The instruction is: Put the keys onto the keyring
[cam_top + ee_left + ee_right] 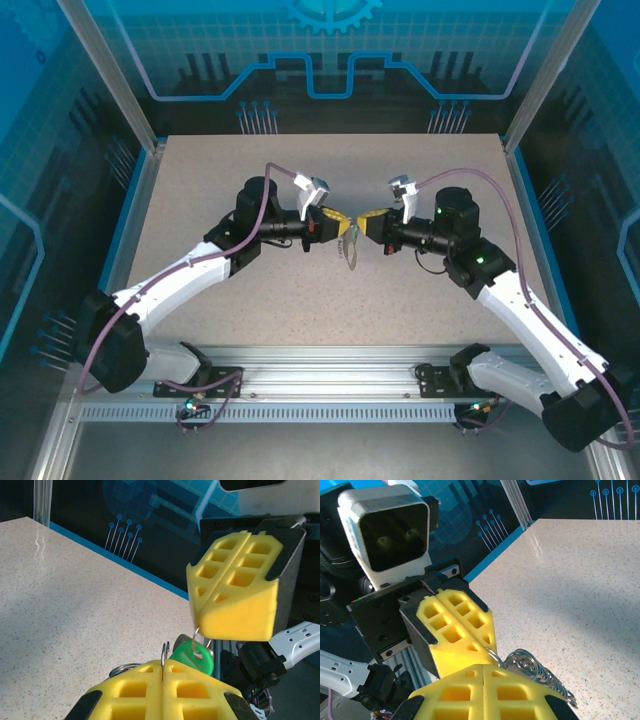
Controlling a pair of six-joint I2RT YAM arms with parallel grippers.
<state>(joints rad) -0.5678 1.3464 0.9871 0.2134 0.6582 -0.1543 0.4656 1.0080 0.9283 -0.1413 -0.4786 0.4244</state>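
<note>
Pincers meet nose to nose above the middle of the table (pixel 200 200), and we start on the left. On the left pincer (pixel 162 667), the yellow pads (pixel 135 690) are pressed tight together. Out of the seam between them stands a thin double metal edge: that is the keyring (pixel 164 652), pinched right there. Just left of the keyring a silvery curl (pixel 121 669) peeks over the pad, and we cannot make out what it hangs from.

Just right of the keyring's pinched edge we have the green key (pixel 192 659), its plastic head hanging close behind the left pads, clear of the table. A thin wire passes through the hole in that head and climbs to the right pincer (pixel 204 611), up and to the right of the keyring. Its pads are squeezed together too, nipping the wire at their very tip. It looks like the same loop as in the left pincer, though we cannot trace it all the way round.

From the right wrist we see the two tips almost touching, with the thin loop bridging them. To the right of the keyring there, a string of silvery links (pixel 537 670) dangles over the speckled table. From above, the little bundle hangs just below the two tips.
</note>
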